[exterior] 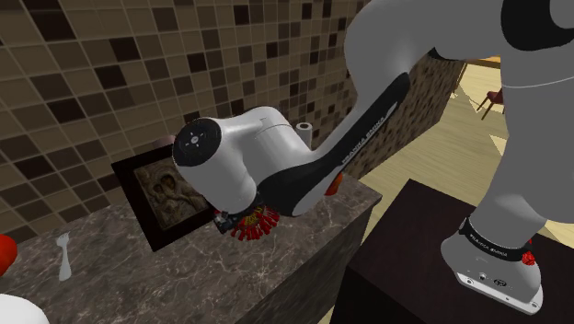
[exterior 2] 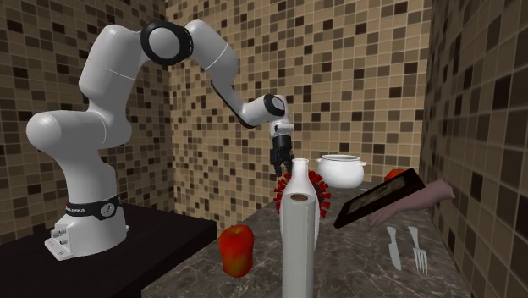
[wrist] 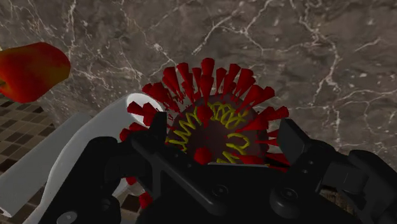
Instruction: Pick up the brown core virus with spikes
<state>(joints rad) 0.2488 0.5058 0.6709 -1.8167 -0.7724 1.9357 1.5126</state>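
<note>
Your unclenched tool (wrist: pixel 224 132) straddles the spiked virus (wrist: pixel 213 127) beside the white bottle (exterior 2: pixel 298 241); clamping and lifting remain.

The virus (wrist: pixel 213 130) has a dark brown core, yellow squiggles and red spikes. The counter (wrist: pixel 318 51) is dark grey-brown, marbled with white veins. The wall tiles (exterior 2: pixel 355 68) form a tan, beige and dark-brown mosaic. The apple (exterior 2: pixel 237 250) is red-orange.

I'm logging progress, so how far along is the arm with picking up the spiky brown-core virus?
Done: the gripper is down at the virus. In hand: its open fingers straddle the spikes, no clasp visible. Left: close and lift; the virus sits on the marbled counter.
</note>
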